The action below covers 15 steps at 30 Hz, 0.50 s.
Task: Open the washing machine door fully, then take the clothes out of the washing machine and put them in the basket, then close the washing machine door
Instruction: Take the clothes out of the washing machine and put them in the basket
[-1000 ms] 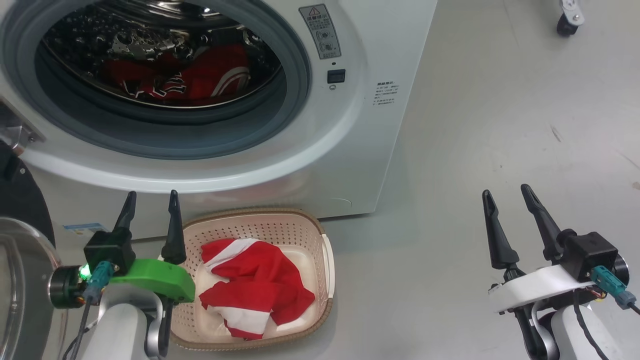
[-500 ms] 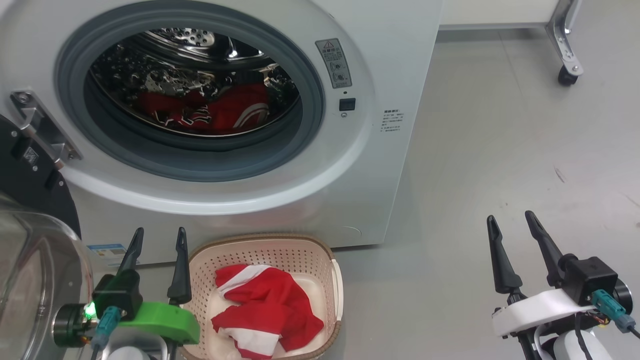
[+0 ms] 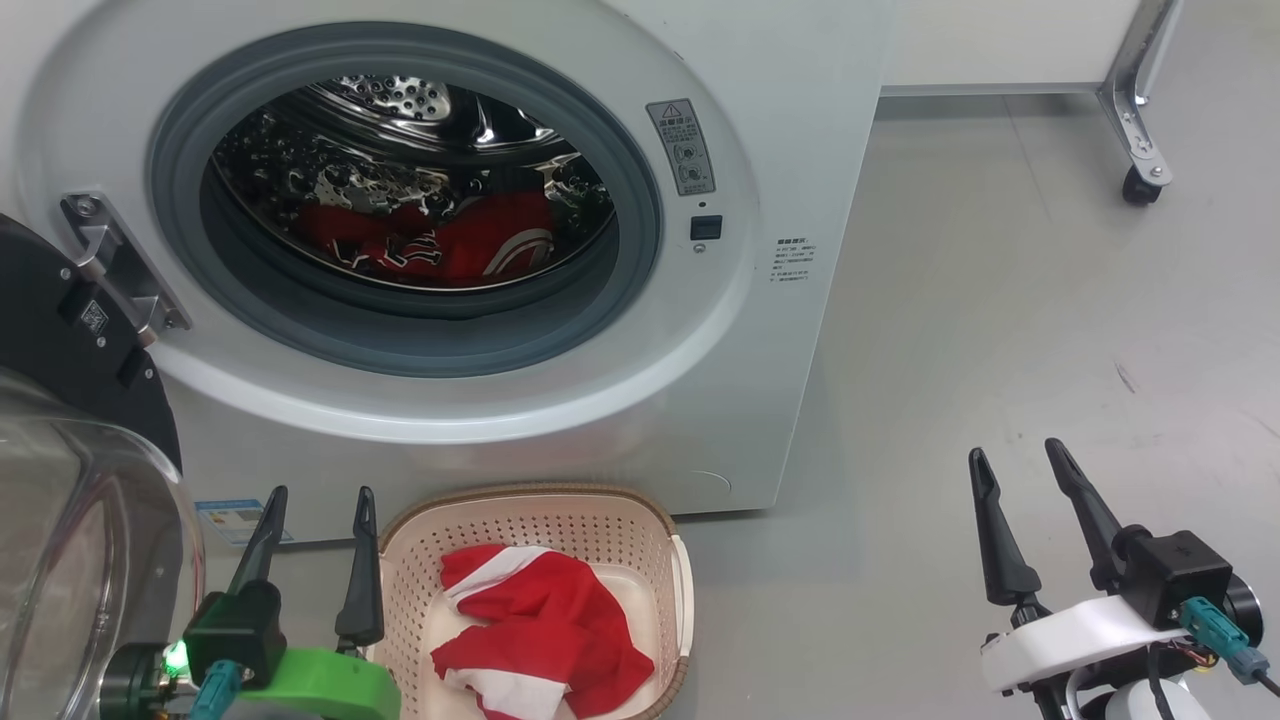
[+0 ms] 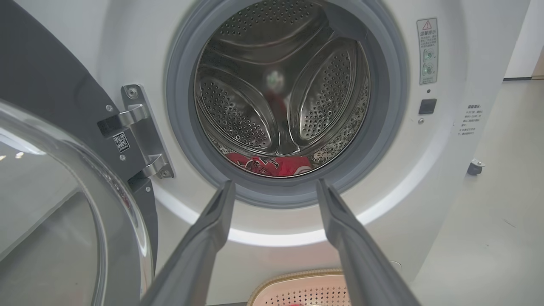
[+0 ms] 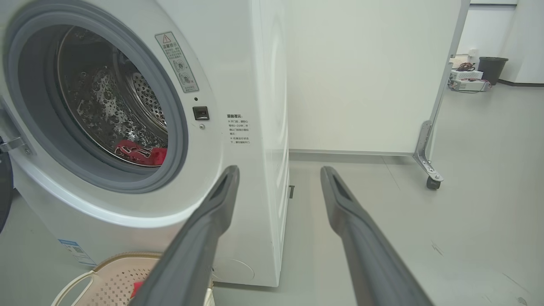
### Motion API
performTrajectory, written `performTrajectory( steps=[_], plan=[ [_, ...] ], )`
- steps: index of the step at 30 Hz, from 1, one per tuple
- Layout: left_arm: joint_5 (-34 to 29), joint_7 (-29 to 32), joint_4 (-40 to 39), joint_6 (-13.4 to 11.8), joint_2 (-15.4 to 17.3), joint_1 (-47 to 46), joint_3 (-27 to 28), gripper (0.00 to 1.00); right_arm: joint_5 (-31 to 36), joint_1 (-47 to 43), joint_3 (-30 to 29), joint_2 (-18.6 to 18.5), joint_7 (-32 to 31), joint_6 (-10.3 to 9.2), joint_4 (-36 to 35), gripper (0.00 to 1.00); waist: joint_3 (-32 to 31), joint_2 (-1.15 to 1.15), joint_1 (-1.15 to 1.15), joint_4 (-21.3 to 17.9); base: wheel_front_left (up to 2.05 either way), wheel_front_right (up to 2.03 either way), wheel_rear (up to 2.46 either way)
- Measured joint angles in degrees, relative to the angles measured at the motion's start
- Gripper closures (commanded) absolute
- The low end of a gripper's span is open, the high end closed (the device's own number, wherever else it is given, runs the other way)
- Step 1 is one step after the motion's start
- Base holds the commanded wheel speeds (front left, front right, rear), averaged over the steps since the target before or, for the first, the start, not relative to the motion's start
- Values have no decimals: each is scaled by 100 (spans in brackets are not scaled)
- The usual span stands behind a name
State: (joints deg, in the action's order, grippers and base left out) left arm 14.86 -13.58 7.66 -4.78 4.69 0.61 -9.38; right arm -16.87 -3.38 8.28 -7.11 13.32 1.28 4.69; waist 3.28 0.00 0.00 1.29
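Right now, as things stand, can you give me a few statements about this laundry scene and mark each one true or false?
1. The washing machine door is swung open. True.
2. The drum is empty. False: a red jersey lies at the bottom of the steel drum.
3. The basket has a red and white jersey in it. True.
4. The basket stands on top of the washing machine. False: it stands on the floor right in front of the washing machine, below the round opening.
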Motion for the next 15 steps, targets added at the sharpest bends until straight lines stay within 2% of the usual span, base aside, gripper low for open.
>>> performTrajectory(
  steps=[15],
  plan=[
    [-36,244,-513,-30,27,276,-55,0,0,-79,15,4,-99,-42,-162,0,-24,0,0,22,0,0,0]
  ],
)
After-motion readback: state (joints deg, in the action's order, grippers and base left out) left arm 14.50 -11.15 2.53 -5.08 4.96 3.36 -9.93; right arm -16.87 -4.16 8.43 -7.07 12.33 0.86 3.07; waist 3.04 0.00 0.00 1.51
